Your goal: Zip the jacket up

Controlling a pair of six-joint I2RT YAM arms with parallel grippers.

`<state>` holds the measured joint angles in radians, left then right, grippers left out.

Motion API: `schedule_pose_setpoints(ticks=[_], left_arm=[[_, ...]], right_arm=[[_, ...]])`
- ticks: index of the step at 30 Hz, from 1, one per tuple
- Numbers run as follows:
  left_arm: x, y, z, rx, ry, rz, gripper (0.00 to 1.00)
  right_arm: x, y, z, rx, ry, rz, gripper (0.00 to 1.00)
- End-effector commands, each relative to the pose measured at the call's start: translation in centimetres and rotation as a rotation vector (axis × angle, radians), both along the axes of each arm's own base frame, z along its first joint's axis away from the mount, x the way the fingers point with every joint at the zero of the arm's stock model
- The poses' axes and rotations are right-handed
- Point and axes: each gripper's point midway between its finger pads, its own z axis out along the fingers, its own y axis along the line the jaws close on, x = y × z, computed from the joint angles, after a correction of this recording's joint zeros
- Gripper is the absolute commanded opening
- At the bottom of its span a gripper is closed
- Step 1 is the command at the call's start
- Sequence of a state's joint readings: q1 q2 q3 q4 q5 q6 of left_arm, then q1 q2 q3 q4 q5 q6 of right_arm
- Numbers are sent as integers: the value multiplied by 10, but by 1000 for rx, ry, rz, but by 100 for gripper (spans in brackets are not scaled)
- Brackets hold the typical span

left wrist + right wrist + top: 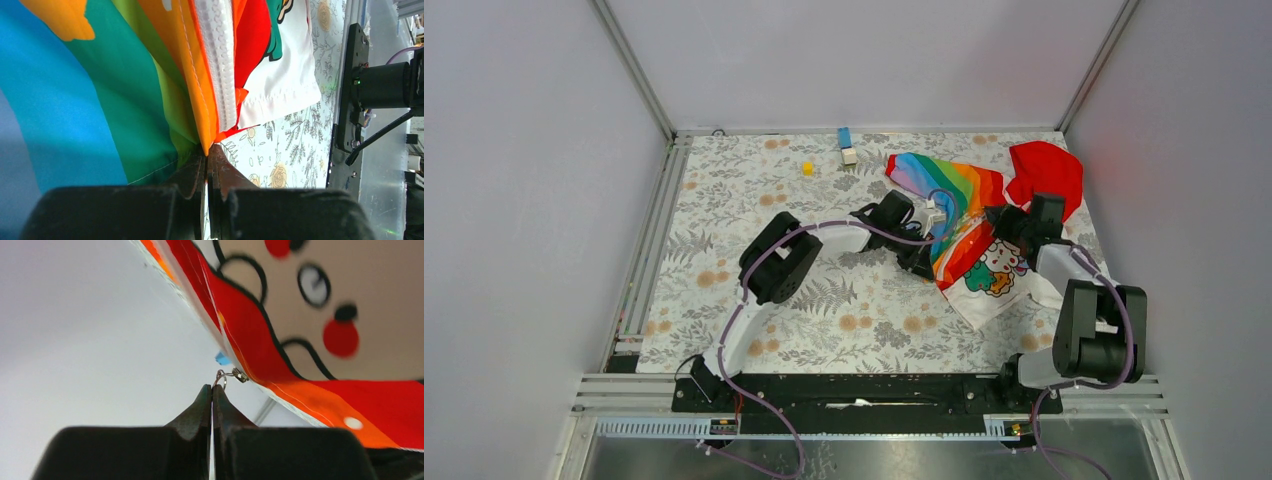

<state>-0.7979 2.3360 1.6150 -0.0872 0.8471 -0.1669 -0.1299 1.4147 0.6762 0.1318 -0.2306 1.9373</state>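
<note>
The jacket (969, 235) lies at the back right of the table, with rainbow stripes, a white cartoon panel and a red hood (1049, 170). My left gripper (927, 247) is shut on the jacket's bottom hem; in the left wrist view (207, 150) it pinches the orange fabric (200, 100) just below the white zipper tape (217, 65). My right gripper (1009, 222) is over the middle of the jacket. In the right wrist view (212, 389) it is shut on the small metal ring (220, 378) of the zipper pull, with the red and orange fabric (260, 345) lifted above it.
A blue and white block (846, 146) and a small yellow block (807, 168) sit near the back edge of the floral table cover (824, 310). Grey walls enclose the table. The right arm's base (385, 85) shows in the left wrist view.
</note>
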Motion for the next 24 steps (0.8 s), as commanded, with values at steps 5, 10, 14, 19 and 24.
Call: schedule_pose_setpoints(ticks=[5,10,14,19,24], left_arm=[[-19,20,-22,136,13,10,0],[-20,20,-21,133,13,5,0],[-20,20,-22,135,15,4,0],[-20,20,-23,135,21,3,0],[-20,19,-24,135,25,-1,0]], right_arm=[[47,-76,30,-123,-17,-192,0],[72,-104,25,-150,13,-204,0],[82,-132,17,-212,46,-234,0],[102,-169,9,-257,26,-260,0],[117,-194,10,-298,20,-257,0]])
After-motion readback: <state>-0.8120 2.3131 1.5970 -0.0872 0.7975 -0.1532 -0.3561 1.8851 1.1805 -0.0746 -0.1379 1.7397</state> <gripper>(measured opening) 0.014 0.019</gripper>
